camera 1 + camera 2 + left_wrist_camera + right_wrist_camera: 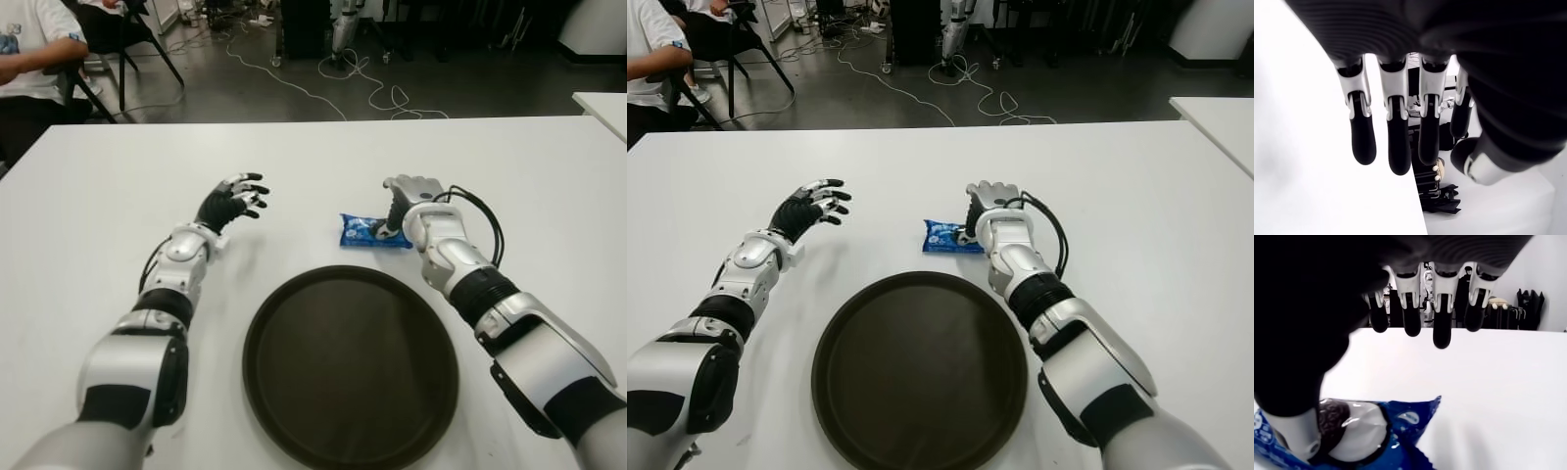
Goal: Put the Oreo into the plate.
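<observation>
A white table (98,196), a seated person (34,49), floor cables (372,88).

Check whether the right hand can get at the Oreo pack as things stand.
Probably yes: the right hand is at the Oreo pack, fingers open, thumb on the wrapper, nothing between them.

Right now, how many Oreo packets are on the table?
1. The blue Oreo packet lies on the white table just beyond the dark round plate, with the right hand over its right end. None is on the plate.
</observation>
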